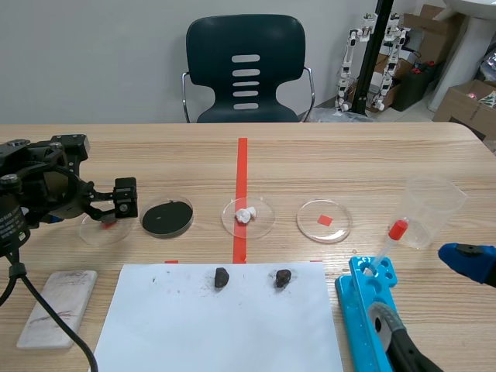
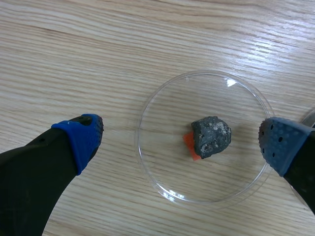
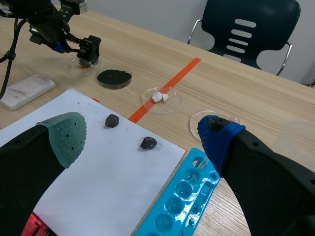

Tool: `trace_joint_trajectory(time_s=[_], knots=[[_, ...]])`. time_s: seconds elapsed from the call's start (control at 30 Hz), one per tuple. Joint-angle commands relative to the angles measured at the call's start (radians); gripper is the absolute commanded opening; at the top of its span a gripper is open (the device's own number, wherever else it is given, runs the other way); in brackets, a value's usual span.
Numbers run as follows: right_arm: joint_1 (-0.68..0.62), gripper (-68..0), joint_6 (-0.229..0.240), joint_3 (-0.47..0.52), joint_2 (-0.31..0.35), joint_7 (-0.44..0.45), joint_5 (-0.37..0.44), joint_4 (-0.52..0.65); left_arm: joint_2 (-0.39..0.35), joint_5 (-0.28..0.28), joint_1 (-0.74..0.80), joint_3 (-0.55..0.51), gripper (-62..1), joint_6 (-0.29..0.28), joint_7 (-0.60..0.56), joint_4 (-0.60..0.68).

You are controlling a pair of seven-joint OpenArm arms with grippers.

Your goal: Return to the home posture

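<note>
The left end effector (image 2: 182, 140) is hanging wide open near the worktop's (image 1: 372, 155) left edge and gripping nothing. Its blue pads (image 2: 83, 140) are straddling a clear dish (image 2: 162, 189), which is holding a dark rock (image 2: 211, 136) over an orange-red scrap (image 2: 188, 145). The right end effector (image 3: 142, 133) is hovering by the right edge, likewise spread and empty, near a blue rack (image 1: 363, 306). A red-capped dropper (image 1: 391, 236) is standing tilted in the rack, just beside a clear cup (image 1: 432, 208). Between the arms, a black-filled dish (image 1: 167, 218), a dish with white lumps (image 1: 263, 226) and a dish with a red square (image 1: 341, 229) are lying in a row. Toward the near edge, a white sheet (image 1: 225, 329) is carrying two dark lumps (image 1: 222, 277).
</note>
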Motion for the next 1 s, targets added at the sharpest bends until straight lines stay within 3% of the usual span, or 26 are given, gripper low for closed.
trace_joint_trajectory(time_s=[0.0, 0.27, 0.4, 0.63, 0.83, 0.97], knots=[[0.003, -20.1, -0.003, 0.007, 0.000, 0.016, 0.007, 0.006, -0.009, 0.001, -0.014, -0.002, 1.4, -0.002, -0.013, 0.014], [0.003, -20.1, -0.003, 0.007, 0.000, 0.016, 0.007, 0.006, -0.011, 0.000, -0.011, -0.002, 1.4, -0.003, -0.016, 0.015], [0.003, -20.1, -0.003, 0.007, 0.000, 0.016, 0.007, 0.006, -0.029, -0.025, 0.024, -0.002, 1.4, -0.061, -0.051, 0.089], [0.003, -20.1, -0.003, 0.007, 0.000, 0.016, 0.007, 0.006, -0.085, -0.063, 0.216, -0.002, 1.4, -0.085, -0.170, 0.391], [0.003, -20.1, -0.003, 0.007, 0.000, 0.016, 0.007, 0.006, -0.165, -0.119, 0.475, -0.002, 1.4, -0.135, -0.357, 0.708], [0.003, -20.1, -0.003, 0.007, 0.000, 0.016, 0.007, 0.006, -0.216, -0.123, 0.658, -0.002, 1.4, -0.181, -0.494, 0.903]])
